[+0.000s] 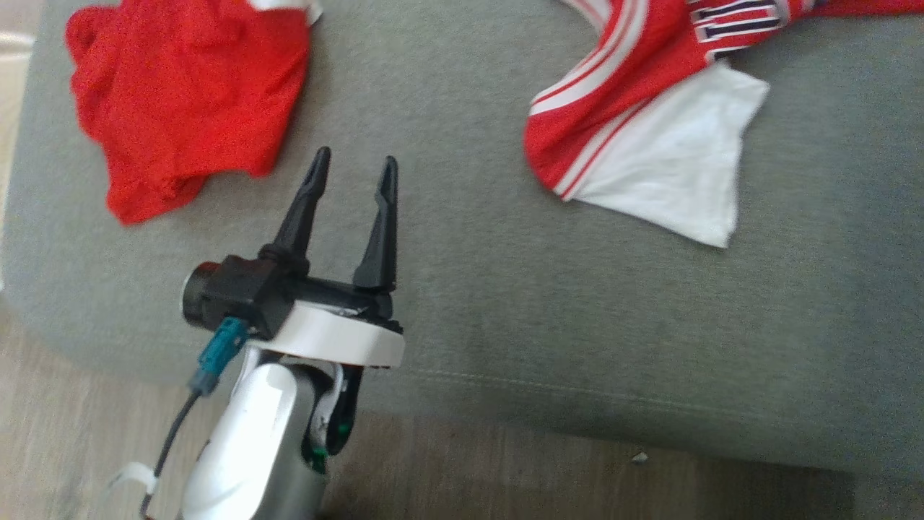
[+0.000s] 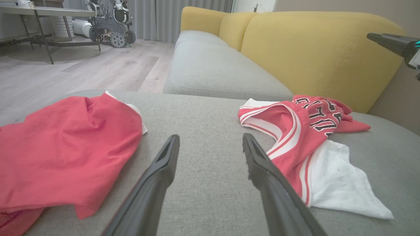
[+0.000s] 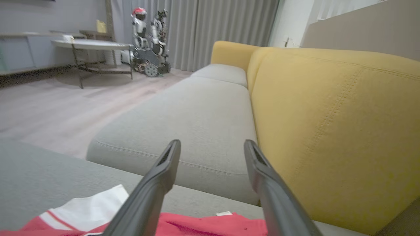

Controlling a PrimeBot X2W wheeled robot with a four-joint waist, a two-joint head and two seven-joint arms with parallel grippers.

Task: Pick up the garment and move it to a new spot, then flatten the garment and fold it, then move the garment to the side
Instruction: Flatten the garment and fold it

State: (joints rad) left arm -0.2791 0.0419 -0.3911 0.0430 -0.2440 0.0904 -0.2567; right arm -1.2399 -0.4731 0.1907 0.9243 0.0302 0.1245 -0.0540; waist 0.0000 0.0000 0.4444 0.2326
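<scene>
Sofa seat [image 1: 462,238] in grey fabric is seen in the head view, with wood floor [image 1: 65,433] along its near edge. The left gripper [image 1: 356,157] is held over the seat's front left part, its two dark fingers spread wide with nothing between them. A plain red garment [image 1: 184,101] is found rumpled at the upper left, near the fingertips but apart from them. The red-and-white jersey [image 1: 635,108] is spread loosely at the upper right, well apart from the red garment, with a white panel turned toward the seat's front.

In the left wrist view, these fingers are seen parted above bare grey fabric, with the red garment to their left and the jersey to their right. Black lettering is shown on the jersey's bunched far end, and a yellow backrest [image 2: 311,49] is seen behind it.

In the right wrist view, the right gripper [image 3: 212,143] is seen wide open and empty, raised over the jersey, whose red and white edge is cut off at the bottom. A wheeled robot [image 3: 149,39] is seen by the curtains.
</scene>
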